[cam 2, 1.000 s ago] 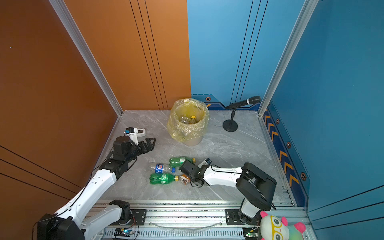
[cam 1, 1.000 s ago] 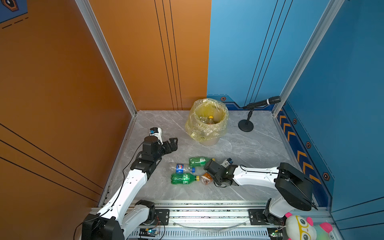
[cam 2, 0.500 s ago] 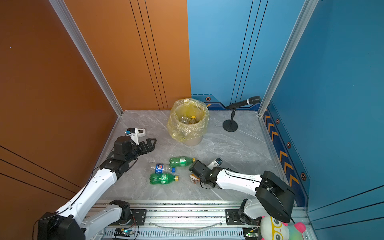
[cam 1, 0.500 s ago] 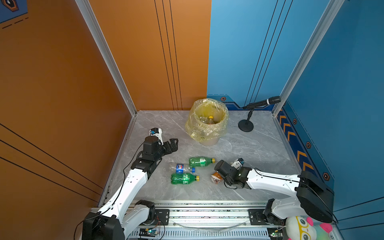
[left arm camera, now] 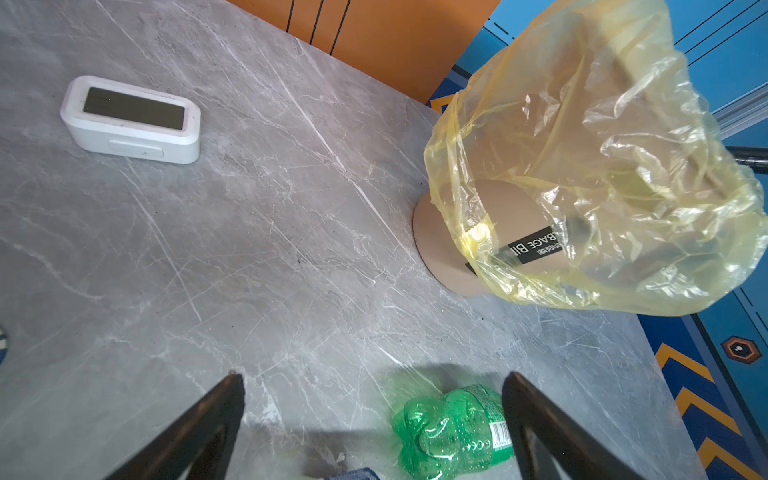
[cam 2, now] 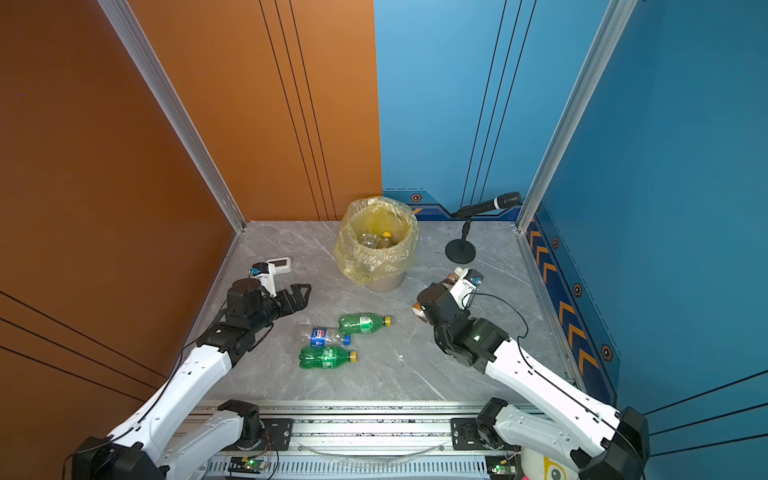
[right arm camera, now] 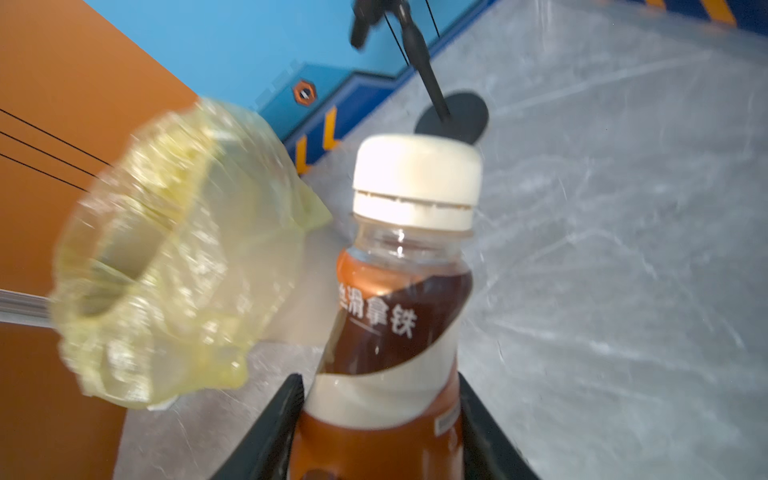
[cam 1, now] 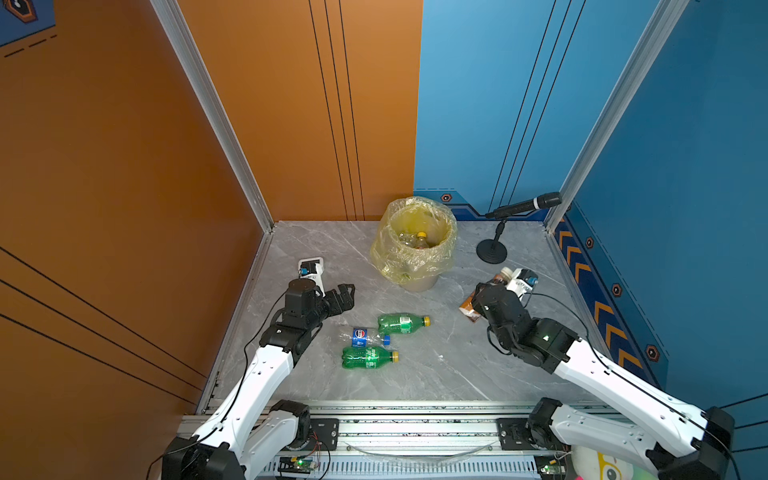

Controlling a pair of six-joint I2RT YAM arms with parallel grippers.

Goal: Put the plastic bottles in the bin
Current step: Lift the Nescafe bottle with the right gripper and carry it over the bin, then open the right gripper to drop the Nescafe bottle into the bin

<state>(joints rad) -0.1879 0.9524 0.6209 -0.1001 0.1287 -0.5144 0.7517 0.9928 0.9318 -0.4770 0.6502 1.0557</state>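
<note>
Coffee bottle [right arm camera: 395, 324] is pinched between the right gripper's [right arm camera: 378, 380] fingers, held near the bin [cam 1: 388, 259]: the carry step. Next, I'd say, raise it over the rim and let go. Left gripper [left arm camera: 374, 380] hangs spread wide, empty.

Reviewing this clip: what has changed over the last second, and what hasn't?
The right hand closed on the brown coffee bottle, pulled it rightward away from the other bottles and lifted it; it now holds it to the right of the bin. The left hand stayed open in place. The green bottles and the Pepsi bottle lie where they were.
</note>
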